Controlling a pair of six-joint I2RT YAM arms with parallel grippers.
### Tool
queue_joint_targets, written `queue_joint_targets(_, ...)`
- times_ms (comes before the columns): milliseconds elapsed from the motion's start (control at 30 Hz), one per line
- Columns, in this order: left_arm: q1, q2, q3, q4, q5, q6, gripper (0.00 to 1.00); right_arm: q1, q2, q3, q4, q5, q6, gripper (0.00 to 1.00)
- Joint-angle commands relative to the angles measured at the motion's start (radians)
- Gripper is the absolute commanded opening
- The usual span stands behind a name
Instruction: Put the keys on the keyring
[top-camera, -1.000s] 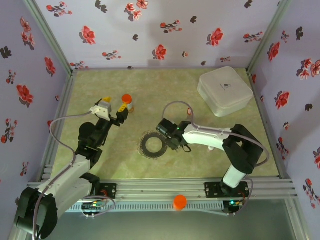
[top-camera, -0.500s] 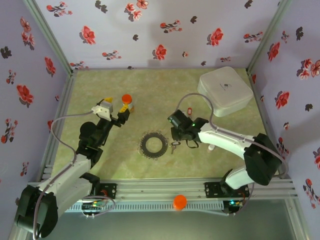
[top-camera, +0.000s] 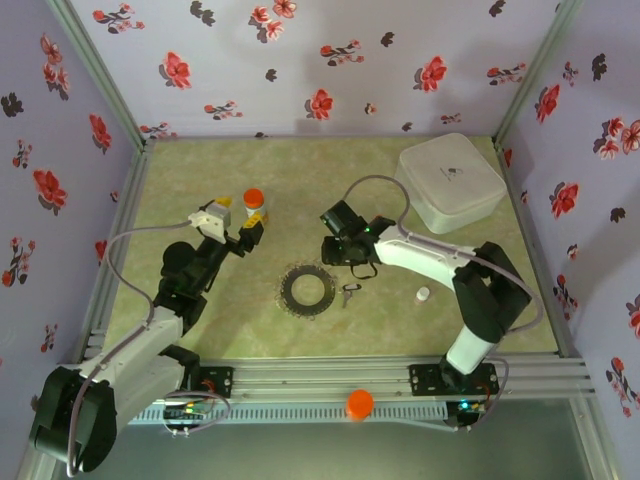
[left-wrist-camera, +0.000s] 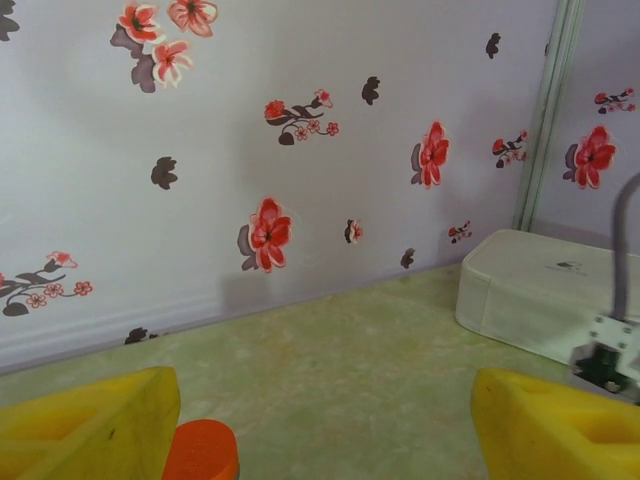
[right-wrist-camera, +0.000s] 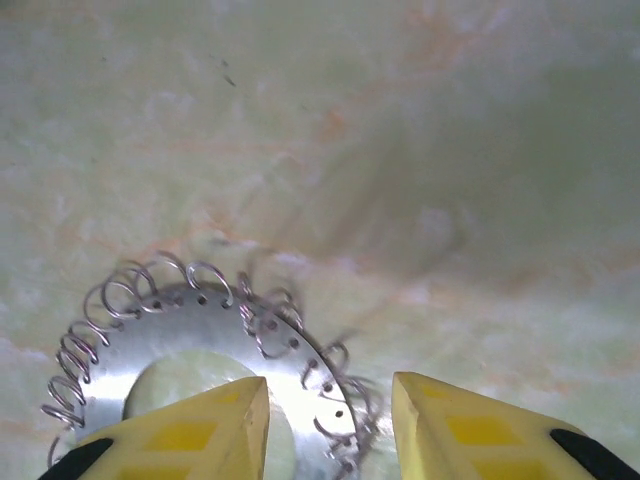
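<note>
1. Right tool (right-wrist-camera: 330, 420): jaws part open with a clear gap and nothing seen held between them. It hangs just above the counter (top-camera: 300, 180), over the keyring's (right-wrist-camera: 200, 340) far edge.
2. Left tool (left-wrist-camera: 320, 430): jaws wide apart and empty. It is raised at the left of the counter, just beside the bottle (top-camera: 254, 204), well apart from the keyring.
3. Task's things: the keyring lies flat at the centre front of the counter. One key (top-camera: 348, 294) lies loose on the counter just beside the keyring's right edge, apart from it as far as can be judged. The other key's place cannot be told.
4. Progress, as a judgement: no key is on the keyring yet. Picking up, threading and seating both keys all remain, so the task is at an early stage.
5. Differences between views:
   - The overhead view gives the full layout: both arms, the loose key, a small cap (top-camera: 423, 294) and the box (top-camera: 450, 182) at far right.
   - The right wrist view gives the keyring's detail: a punched plate with wire loops along its rim.
   - The left wrist view looks at the back wall and the box, with the bottle's orange top beside one finger.
</note>
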Motion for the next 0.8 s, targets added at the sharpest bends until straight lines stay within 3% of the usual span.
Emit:
queue_joint_targets(0,-0.005,0.002,0.017,0.009,0.020,0.005,0.77,-0.004,0.043,0.023,-0.029,-0.014,0.001,0.37)
queue_joint_targets(267,-0.010,0.025,0.021,0.015,0.030,0.000,0.77,-0.001,0.065,-0.032,0.097,-0.018,0.204,0.37)
queue_joint_targets(433,-0.013,0.028,0.021,0.018,0.038,0.001,0.77,0.003,0.069,-0.092,0.182,-0.039,0.309,0.29)
queue_joint_targets(767,-0.020,0.027,0.024,0.010,0.044,-0.004,0.78,0.008,0.059,-0.025,0.037,0.028,0.163,0.30)
